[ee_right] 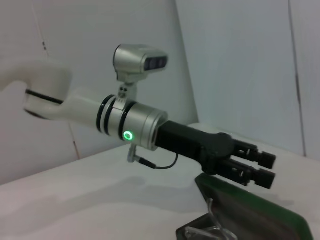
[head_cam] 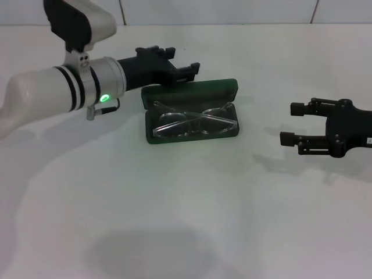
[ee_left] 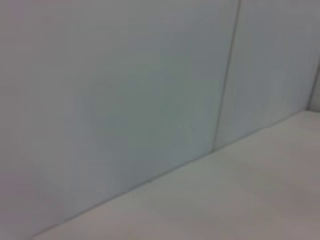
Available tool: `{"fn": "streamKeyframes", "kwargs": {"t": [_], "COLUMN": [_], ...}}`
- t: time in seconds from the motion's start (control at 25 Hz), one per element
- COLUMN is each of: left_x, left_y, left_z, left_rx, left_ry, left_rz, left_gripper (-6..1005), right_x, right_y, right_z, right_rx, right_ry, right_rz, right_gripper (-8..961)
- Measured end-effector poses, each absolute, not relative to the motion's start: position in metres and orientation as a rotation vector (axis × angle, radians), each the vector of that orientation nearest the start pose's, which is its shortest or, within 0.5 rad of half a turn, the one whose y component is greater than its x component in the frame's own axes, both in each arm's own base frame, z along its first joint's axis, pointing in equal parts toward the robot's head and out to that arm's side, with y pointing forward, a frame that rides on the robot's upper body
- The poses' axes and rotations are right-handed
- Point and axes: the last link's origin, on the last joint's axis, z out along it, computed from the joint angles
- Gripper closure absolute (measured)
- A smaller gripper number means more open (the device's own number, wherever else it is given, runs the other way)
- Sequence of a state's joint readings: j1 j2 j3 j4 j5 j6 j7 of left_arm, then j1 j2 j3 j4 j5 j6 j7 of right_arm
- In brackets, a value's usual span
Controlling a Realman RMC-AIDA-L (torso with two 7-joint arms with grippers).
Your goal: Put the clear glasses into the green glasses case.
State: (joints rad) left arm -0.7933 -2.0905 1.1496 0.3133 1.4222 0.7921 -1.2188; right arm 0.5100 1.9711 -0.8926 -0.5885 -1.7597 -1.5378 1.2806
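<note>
The green glasses case (head_cam: 192, 110) lies open on the white table (head_cam: 186, 209), long side running left to right in the head view. It is dark green and rectangular with rounded corners; its lid (head_cam: 189, 91) is raised at the far long edge and leans back away from the robot, while the tray sits flat toward the robot. The clear glasses (head_cam: 193, 123) lie inside the tray of the case, fully transparent and colourless, spanning nearly its whole width, with thin clear arms folded and crossing over the lenses.
</note>
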Motion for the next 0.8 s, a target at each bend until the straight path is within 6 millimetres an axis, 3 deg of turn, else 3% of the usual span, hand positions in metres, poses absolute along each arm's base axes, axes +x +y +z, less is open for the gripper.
{"fn": "streamKeyframes", "kwargs": {"t": [0.28, 0.8], "left_x": [-0.217, -0.25], "left_y": [0.412, 0.386], "left_z": [-0.083, -0.085], "left_rx": [-2.484, -2.463], "left_ry": [-0.665, -0.714], "left_rz": [-0.462, -0.446], "left_gripper": [272, 273], "right_x": [0.265, 0.266], "right_y": [0.335, 0.337], "right_z": [0.017, 0.016], "right_rx": [-2.731, -2.724], "right_ry": [0.468, 0.473], "right_rz": [0.729, 0.717], "right_gripper": [173, 175]}}
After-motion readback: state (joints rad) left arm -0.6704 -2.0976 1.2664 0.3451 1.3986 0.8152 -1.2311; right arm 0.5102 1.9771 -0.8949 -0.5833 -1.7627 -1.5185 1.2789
